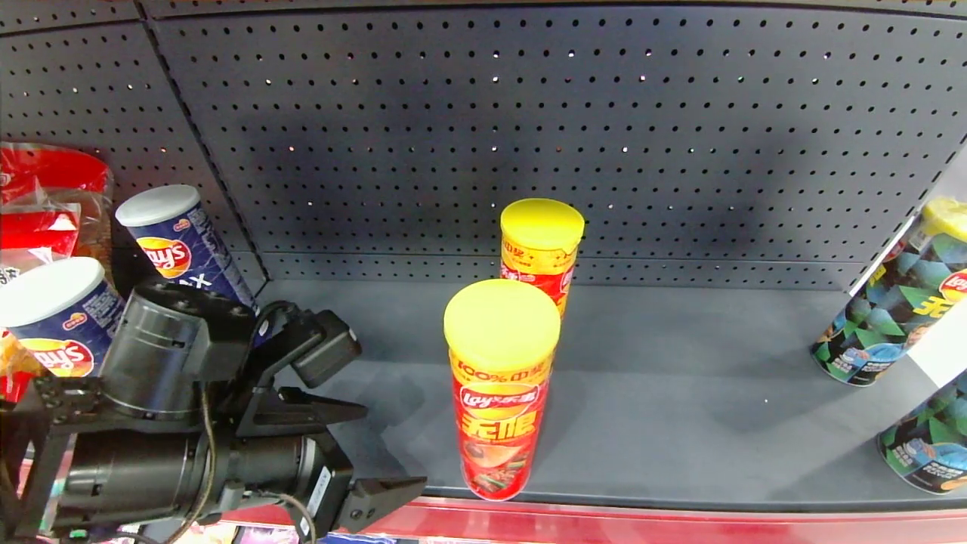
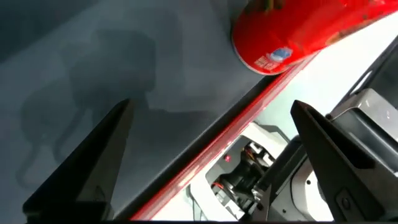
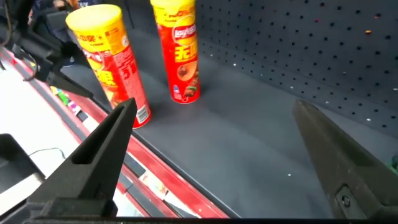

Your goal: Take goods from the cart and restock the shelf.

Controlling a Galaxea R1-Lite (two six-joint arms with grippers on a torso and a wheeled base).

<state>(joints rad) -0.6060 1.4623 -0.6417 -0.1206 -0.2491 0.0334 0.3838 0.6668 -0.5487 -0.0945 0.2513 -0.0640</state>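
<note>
1. the left hand (image 1: 393,447) hung nearest, at the left of the shelf's red front edge (image 1: 680,525). its fingers stood wide apart with nothing between them.
2. the right hand (image 3: 217,165) was also spread wide and empty. it sat low over the front of the shelf (image 1: 680,393), off to one side of the two red cans.
3. the front can (image 1: 500,393), red with a yellow lid, stood upright just inside the shelf's front edge, near the left hand but not touching it.
4. the back can (image 1: 540,249), of the same kind, stood upright right behind it, close to the pegboard wall (image 1: 529,113).
5. progress, as a judgement: two red cans were in place and most of that shelf floor lay bare. with both hands empty, the restocking looked early, and the next step was likely the left hand nudging the front can sideways, into line with the back one.
6. at the left stood two blue cans (image 1: 57,317) with white lids beside a red bag (image 1: 45,196). at the right stood dark patterned cans (image 1: 876,317).
7. labels: the red cans carried a round logo and large yellow characters, and the blue ones showed the same kind of logo. the small print was too fine to make out.
</note>
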